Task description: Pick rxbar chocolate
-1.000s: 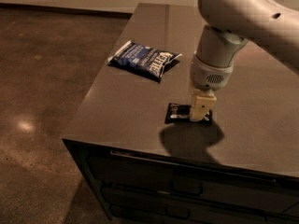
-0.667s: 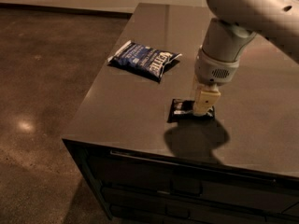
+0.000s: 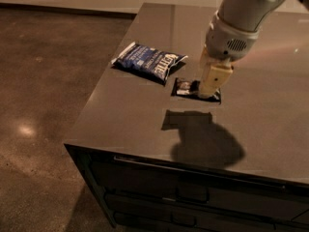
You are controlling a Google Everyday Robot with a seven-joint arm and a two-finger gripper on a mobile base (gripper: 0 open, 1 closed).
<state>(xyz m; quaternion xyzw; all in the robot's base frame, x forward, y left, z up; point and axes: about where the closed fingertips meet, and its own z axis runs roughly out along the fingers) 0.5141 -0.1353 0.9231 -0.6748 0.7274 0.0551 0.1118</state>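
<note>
Gripper (image 3: pixel 208 90) fingers clamp the rxbar (image 3: pixel 184 87) near one end. Its detached shadow suggests it is held clear of the counter (image 3: pixel 270 129).

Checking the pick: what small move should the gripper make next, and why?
Probably lift straight up. The gripper seems shut on the rxbar chocolate, whose shadow lies apart on the table, so it looks raised; the chip bag sits close beside.

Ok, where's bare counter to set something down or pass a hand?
Free: the front strip of the dark countertop, its right side past the arm, and the far back. Crowded: the middle, where the dark-blue crinkly chip bag lies close beside the small black-wrapped bar, which the gripper holds just above the surface, jaws shut.
</note>
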